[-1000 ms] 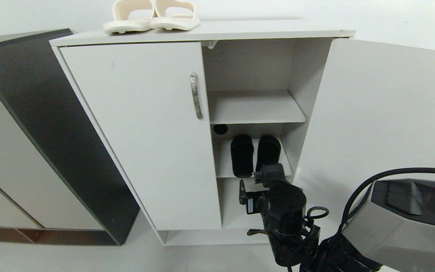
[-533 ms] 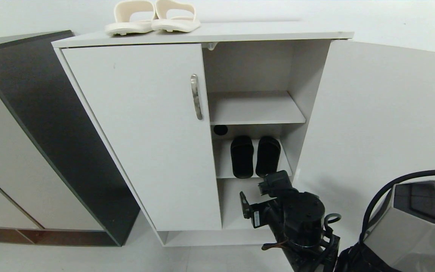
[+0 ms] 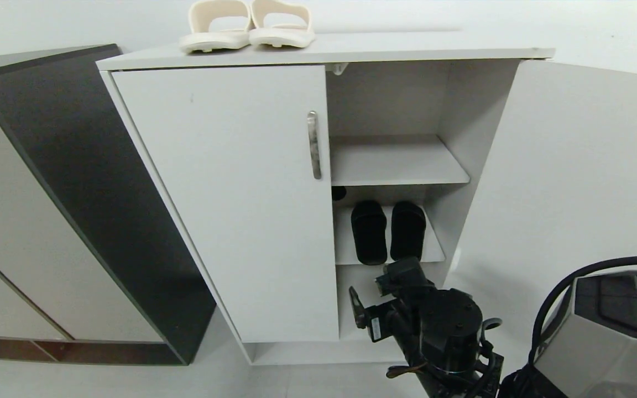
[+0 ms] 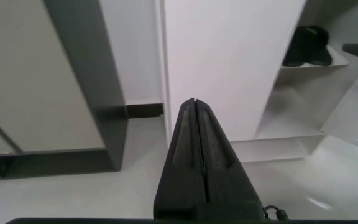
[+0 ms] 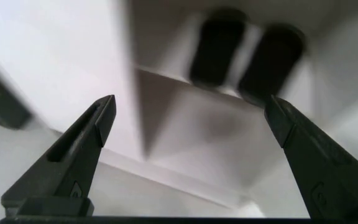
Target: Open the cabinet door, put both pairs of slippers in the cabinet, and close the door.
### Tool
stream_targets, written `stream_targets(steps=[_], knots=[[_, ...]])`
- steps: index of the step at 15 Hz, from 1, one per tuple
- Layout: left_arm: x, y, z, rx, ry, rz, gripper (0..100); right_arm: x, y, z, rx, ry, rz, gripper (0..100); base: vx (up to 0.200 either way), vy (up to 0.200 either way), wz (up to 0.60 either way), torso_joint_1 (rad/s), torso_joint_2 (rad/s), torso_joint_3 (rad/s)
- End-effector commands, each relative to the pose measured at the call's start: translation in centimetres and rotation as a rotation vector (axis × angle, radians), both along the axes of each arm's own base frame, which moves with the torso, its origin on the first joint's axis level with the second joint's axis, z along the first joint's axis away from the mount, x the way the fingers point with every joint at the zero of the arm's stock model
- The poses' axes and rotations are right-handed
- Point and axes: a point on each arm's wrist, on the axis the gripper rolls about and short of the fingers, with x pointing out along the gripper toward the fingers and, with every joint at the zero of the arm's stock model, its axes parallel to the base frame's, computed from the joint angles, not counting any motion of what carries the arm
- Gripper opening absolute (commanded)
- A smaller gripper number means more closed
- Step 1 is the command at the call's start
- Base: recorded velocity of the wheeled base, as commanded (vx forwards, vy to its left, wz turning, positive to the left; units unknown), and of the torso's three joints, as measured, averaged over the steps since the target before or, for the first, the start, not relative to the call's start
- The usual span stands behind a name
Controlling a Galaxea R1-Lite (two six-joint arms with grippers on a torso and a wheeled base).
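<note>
Hovering before cabinet [image 3: 407,47], right end effector [image 5: 190,106] gaped wide, empty; left end effector [image 4: 194,109] pressed closed, empty; black slippers [image 3: 387,231] sat on middle shelf [image 3: 433,251], cream slippers [image 3: 247,25] atop cabinet. Risk: high reach could nudge cream pair off edge; open door [image 3: 573,166] swinging inward could block reach.

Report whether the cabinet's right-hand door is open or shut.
Open. The right door is swung wide, exposing the shelves and the black slippers on the middle one; the left door is shut.
</note>
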Motion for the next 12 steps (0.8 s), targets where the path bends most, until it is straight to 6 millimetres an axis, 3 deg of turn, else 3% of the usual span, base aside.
stream_targets(steps=[1,11,12], knots=[[0.01,0.00,0.00,0.000,0.002,0.000,0,-0.04,-0.09,-0.54,-0.017,0.005,0.006,100,0.000,0.200,0.00,0.002,0.00,0.002],[0.01,0.00,0.00,0.000,0.002,0.000,0,-0.11,-0.37,-0.86,-0.033,-0.009,0.049,100,0.000,0.200,0.00,0.002,0.00,0.003],[0.01,0.00,0.00,0.000,0.002,0.000,0,-0.09,-0.34,-0.89,-0.033,-0.009,0.051,100,0.000,0.000,0.00,0.000,0.00,0.000]])
